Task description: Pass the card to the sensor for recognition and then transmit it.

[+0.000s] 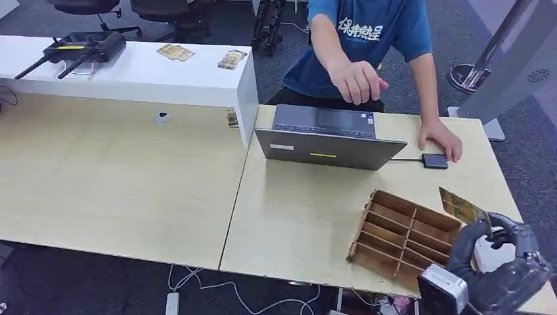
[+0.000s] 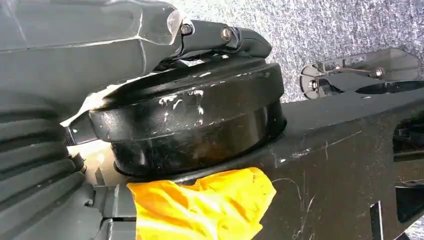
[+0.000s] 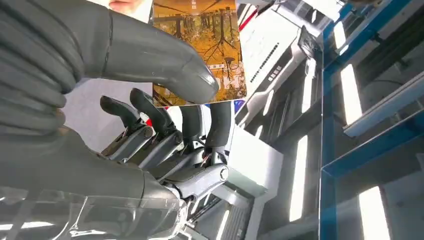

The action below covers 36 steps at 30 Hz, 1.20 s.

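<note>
One thin card (image 1: pixel 464 207), light, stiff and probably slick-faced, looks best gripped by an edge so its face stays clear for reading. It stands pinched between the thumb and fingers (image 3: pixel 150 57) of the right hand (image 1: pixel 499 262), high above the table's near right corner, just right of the wooden divider tray (image 1: pixel 404 233). The small black sensor (image 1: pixel 435 161) lies well apart, beside a person's hand (image 1: pixel 441 139) near the laptop (image 1: pixel 325 138); the left hand is released.

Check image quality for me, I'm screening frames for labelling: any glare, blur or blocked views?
Head view: evenly lit, sharp; the card in the right hand is readable. Right wrist view: bright ceiling lights glare, yet the card stays crisp behind the thumb. Left wrist view: dark robot parts up close, with specular highlights.
</note>
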Tool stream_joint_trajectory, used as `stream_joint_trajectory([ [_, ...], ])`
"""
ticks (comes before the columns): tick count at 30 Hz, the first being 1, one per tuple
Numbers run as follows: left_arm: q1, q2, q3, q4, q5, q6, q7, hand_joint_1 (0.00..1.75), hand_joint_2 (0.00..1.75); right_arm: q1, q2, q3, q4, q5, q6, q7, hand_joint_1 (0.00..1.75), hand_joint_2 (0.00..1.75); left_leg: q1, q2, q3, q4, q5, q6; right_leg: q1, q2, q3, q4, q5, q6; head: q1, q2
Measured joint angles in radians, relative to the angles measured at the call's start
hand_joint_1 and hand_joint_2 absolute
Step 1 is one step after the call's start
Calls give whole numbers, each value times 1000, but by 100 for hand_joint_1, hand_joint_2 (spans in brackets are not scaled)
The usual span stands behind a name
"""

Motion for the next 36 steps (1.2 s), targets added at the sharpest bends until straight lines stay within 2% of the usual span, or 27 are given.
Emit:
stream_joint_trajectory([
  [4, -2, 0, 0, 0, -7, 0, 8, 0, 175, -95, -27, 19, 54, 37, 0, 73, 175, 175, 0, 0, 1, 0, 0, 0, 0, 0, 0, 0, 0, 0, 0, 0],
  [16, -3, 0, 0, 0, -23, -3, 9, 0, 175, -159, -59, 46, 113, 48, 0, 104, 175, 175, 0, -1, 0, 0, 0, 0, 0, 0, 0, 0, 0, 0, 0, 0],
  [22, -4, 0, 0, 0, -69, -11, 12, 0, 175, -267, -98, 97, 194, 99, 0, 229, 175, 175, 0, 0, 0, 0, 1, 0, 0, -1, 0, 0, 1, 0, 0, 0],
  [28, -10, 0, 0, 0, -123, -17, 28, 0, 175, -458, -150, 162, 354, 113, 4, 361, 175, 175, 0, -1, 0, 0, 2, 0, 0, 0, 0, 0, 3, 1, 0, 0],
  [31, -13, 0, 0, 0, -145, -18, 40, 0, 175, -564, -173, 196, 469, 134, 43, 432, 175, 175, 0, 0, 0, 0, 3, -1, 0, 2, 0, 1, 3, 0, 0, 0],
  [36, -15, 0, 0, 0, -169, -18, 52, 0, 175, -718, -190, 245, 649, 176, 92, 505, 175, 175, 0, -1, 0, 0, 3, -1, 0, 1, 0, 1, 3, 0, 0, 0],
])
